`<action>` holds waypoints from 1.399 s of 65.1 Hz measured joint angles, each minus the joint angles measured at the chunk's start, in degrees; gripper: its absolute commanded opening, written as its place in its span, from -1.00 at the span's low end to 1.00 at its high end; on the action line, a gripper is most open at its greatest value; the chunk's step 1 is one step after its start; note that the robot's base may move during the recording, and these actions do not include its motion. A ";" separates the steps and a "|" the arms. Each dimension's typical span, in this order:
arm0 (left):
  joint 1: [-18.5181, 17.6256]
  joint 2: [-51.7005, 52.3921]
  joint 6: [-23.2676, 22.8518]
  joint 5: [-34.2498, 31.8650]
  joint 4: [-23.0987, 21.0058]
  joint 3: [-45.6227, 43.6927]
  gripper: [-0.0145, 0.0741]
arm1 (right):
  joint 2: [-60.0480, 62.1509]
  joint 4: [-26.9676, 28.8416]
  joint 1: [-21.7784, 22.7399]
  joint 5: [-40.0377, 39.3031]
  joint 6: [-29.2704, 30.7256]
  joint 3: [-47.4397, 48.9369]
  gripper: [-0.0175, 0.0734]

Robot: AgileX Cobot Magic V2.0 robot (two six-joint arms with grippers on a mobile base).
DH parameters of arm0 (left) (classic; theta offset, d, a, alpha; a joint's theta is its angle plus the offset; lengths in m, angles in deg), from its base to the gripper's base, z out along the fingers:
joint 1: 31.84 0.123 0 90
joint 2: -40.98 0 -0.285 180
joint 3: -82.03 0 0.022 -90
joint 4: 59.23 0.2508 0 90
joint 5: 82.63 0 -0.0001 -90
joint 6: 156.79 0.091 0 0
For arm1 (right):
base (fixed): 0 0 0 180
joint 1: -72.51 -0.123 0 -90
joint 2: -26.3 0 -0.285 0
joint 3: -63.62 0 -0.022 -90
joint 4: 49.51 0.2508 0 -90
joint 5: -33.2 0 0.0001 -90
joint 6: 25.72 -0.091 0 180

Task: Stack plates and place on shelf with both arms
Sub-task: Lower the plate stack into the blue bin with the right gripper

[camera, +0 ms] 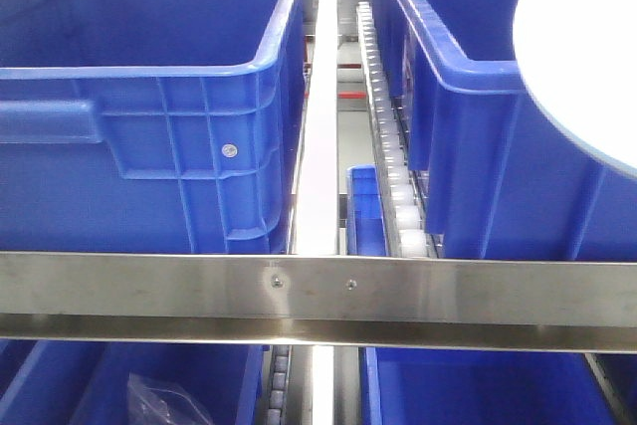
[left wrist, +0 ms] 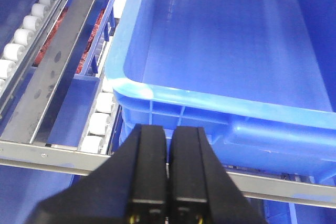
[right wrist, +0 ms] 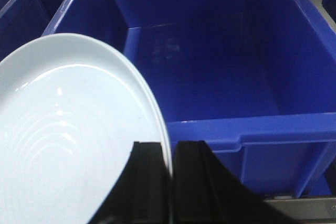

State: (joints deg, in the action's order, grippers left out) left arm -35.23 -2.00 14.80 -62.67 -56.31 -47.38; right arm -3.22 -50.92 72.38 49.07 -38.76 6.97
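- Starting nearest in the right wrist view: the right gripper (right wrist: 171, 182) is seen with its black jaws pinched on the rim of a plate (right wrist: 63, 140); only a thin white edge shows between them.
- The plate is held tilted, its ringed inside facing the camera, at the near left corner of an open blue crate (right wrist: 220, 77). Whether one plate or two are held cannot be told.
- In the left wrist view, the left gripper (left wrist: 168, 177) is shown with its jaws pressed together and nothing between them.
- Just beyond it a steel rail (left wrist: 47, 156) is crossed, then another blue crate (left wrist: 226, 61), with white rollers (left wrist: 97, 121) to its left. The rollers do not appear in the right wrist view.
- Only the front view shows the brushed shelf rail (camera: 318, 286) with two screws, lower bins beneath it, and both upper crates side by side.
- There the plate is glimpsed as a pale disc (camera: 582, 47) at the upper right, above the right crate (camera: 478, 126); no gripper is visible.
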 measured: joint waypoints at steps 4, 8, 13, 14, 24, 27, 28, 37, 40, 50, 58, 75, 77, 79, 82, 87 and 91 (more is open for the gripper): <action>0.00 0.00 0.00 0.00 0.00 0.00 -0.48 | 0.00 0.00 0.00 0.00 0.00 0.00 -0.49; 0.00 0.00 0.00 0.00 0.00 0.00 -0.48 | 0.00 0.00 0.00 0.00 0.00 0.00 -0.49; 0.00 0.00 0.00 0.00 0.00 0.00 -0.48 | 0.00 0.00 0.00 0.00 0.00 0.00 -0.49; 0.00 0.00 0.00 0.00 0.00 0.00 -0.48 | 0.00 0.00 0.00 0.00 0.00 0.00 -0.49; 0.00 0.00 0.00 0.00 0.00 0.00 -0.48 | 0.00 0.00 0.00 0.00 0.00 0.00 -0.49; 0.00 0.00 0.00 0.00 0.00 0.00 -0.48 | 0.00 0.00 0.00 0.00 0.00 0.00 -0.49; 0.00 0.00 0.00 0.00 0.00 0.00 -0.48 | 0.00 0.00 0.00 0.00 0.00 0.00 -0.49; 0.00 0.00 0.00 0.00 0.00 0.00 -0.48 | 0.00 0.00 0.00 0.00 0.00 0.00 -0.49; 0.00 0.00 0.00 0.00 0.00 0.00 -0.48 | 0.00 0.00 0.00 0.00 0.00 0.00 -0.49; 0.00 0.00 0.00 0.00 0.00 0.00 -0.48 | 0.00 0.00 0.00 0.00 0.00 0.00 -0.49; 0.00 0.00 0.00 0.00 0.00 0.00 -0.48 | 0.00 0.00 0.00 0.00 0.00 0.00 -0.49; 0.00 0.00 0.00 0.00 0.00 0.00 -0.48 | 0.00 0.00 0.00 0.00 0.00 0.00 -0.49; 0.00 0.00 0.00 0.00 0.00 0.00 -0.48 | 0.00 0.00 0.00 0.00 0.00 0.00 -0.49; 0.00 0.00 0.00 0.00 0.00 0.00 -0.48 | 0.00 0.00 0.00 0.00 0.00 0.00 -0.49; 0.00 0.00 0.00 0.00 0.00 0.00 -0.48 | 0.00 0.00 0.00 0.00 0.00 0.00 -0.49; 0.00 0.00 0.00 0.00 0.00 0.00 -0.48 | 0.00 0.00 0.00 0.00 0.00 0.00 -0.49; 0.00 0.00 0.00 0.00 0.00 0.00 -0.48 | 0.00 0.00 0.00 0.00 0.00 0.00 -0.49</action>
State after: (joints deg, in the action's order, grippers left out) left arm -35.23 -2.00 14.80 -62.67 -56.31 -47.38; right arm -3.22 -50.92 72.38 49.07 -38.76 6.97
